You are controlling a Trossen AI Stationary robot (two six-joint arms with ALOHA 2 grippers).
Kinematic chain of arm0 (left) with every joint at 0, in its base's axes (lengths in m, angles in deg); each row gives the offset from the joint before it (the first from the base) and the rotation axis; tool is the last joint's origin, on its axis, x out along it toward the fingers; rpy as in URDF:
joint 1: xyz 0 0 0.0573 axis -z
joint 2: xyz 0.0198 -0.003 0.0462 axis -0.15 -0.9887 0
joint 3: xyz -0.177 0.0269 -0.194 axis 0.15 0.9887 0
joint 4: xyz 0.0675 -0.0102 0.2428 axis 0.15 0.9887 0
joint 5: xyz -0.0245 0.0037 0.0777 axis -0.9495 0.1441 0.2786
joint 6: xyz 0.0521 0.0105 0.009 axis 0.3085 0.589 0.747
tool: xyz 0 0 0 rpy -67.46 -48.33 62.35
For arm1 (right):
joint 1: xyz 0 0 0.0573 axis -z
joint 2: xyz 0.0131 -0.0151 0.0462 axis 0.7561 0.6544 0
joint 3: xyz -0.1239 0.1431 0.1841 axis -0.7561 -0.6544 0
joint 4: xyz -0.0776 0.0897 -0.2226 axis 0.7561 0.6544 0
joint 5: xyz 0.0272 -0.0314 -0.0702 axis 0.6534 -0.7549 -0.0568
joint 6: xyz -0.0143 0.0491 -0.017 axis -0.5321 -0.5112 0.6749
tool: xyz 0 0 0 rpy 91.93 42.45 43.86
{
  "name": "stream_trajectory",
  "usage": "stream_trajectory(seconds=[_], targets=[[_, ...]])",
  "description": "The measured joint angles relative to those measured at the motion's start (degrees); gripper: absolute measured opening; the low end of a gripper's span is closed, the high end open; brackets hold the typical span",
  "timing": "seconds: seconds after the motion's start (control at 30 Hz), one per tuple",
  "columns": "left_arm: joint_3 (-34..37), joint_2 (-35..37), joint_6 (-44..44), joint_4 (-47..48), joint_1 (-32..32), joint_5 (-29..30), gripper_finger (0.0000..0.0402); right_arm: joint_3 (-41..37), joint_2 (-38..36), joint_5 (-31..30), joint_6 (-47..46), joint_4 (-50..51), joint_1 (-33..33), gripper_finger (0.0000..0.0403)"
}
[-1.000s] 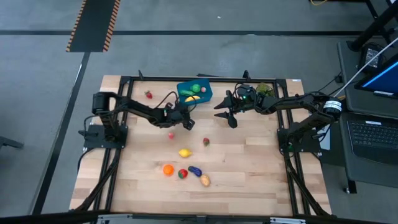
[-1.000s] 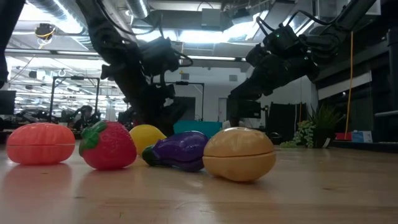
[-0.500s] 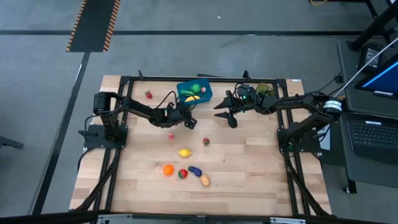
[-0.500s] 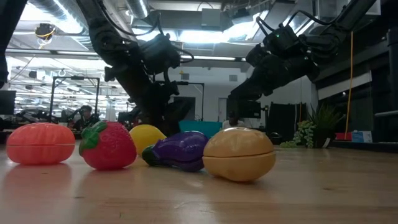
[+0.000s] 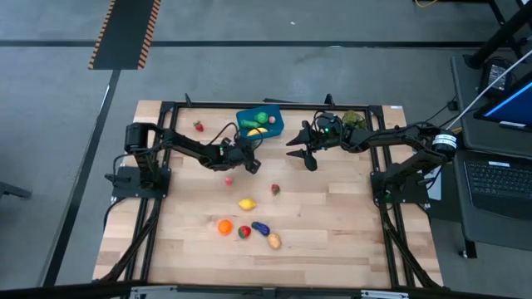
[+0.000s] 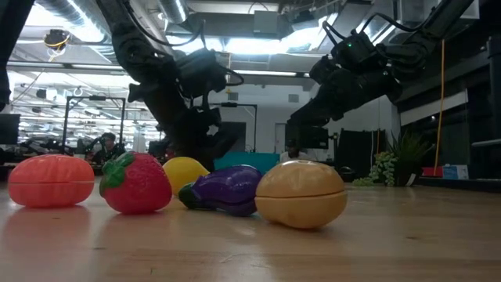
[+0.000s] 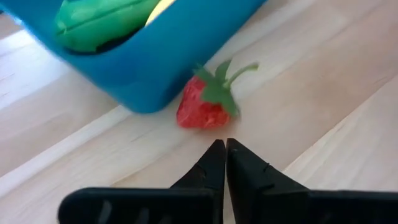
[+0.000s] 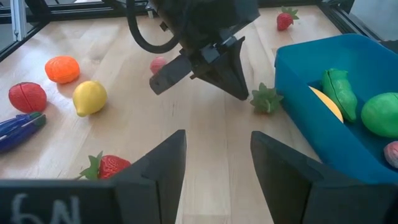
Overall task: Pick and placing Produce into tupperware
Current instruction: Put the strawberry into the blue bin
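The blue rectangular plastic tupperware held a few pieces; about eight lay outside. The left tool was pressed together, empty, beside a red toy strawberry; the right tool was spread.

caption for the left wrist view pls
Left pincer shut and empty, just short of a strawberry lying against the blue box.

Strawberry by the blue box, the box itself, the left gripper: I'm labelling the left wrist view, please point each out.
strawberry (image 7: 200, 114), left wrist view, red body.
blue box (image 7: 168, 50), left wrist view, outer wall.
left gripper (image 7: 224, 149), left wrist view, between the shut fingertips.
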Motion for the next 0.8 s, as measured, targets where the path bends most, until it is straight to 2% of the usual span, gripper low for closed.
stream_trajectory(seconds=[0.17,0.37,0.8], targets=[[0.0,0.0,1.2,0.5,0.7,-0.3,0.001,0.0,0.0,0.0,0.0,0.0,0.0,0.0183],[0.0,0.0,3.0,-1.7,1.5,-9.9,0.0028,0.0,0.0,0.0,0.0,0.0,0.0,0.0183],[0.0,0.0,6.4,-3.6,2.3,-10.3,0.0058,0.0,0.0,0.0,0.0,0.0,0.0,0.0183]])
